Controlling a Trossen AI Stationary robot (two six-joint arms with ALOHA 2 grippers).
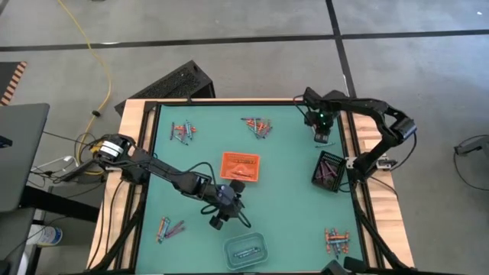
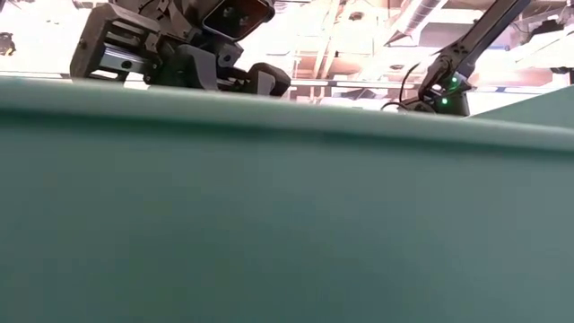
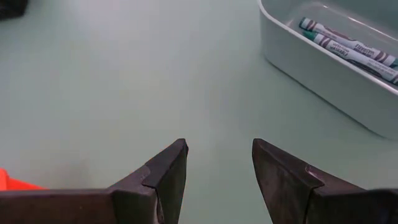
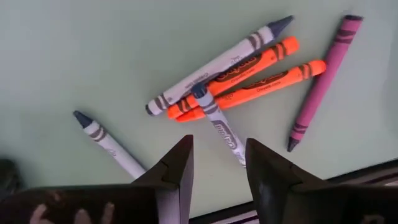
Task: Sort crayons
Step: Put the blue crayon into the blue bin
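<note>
High view: the green bench (image 1: 290,164) carries several loose clusters of crayons, one near the far left (image 1: 182,132), one at far centre (image 1: 258,126), one at the near left (image 1: 171,228) and one at the near right (image 1: 336,241). An orange tray (image 1: 240,166) sits mid-bench, a black tray (image 1: 330,170) with purple crayons lies at the right edge, and a clear tray (image 1: 245,250) at the near edge holds blue-grey crayons (image 3: 348,45). The left claw (image 1: 217,222) hangs just beside the clear tray, its fingers (image 3: 168,177) spread apart over bare bench, grasping nothing. The right claw (image 1: 321,136) hovers at the far right corner, fingers (image 4: 177,168) parted and empty, above a small pile: two orange crayons (image 4: 249,78), three blue-grey ones (image 4: 214,62) and a purple one (image 4: 323,81).
</note>
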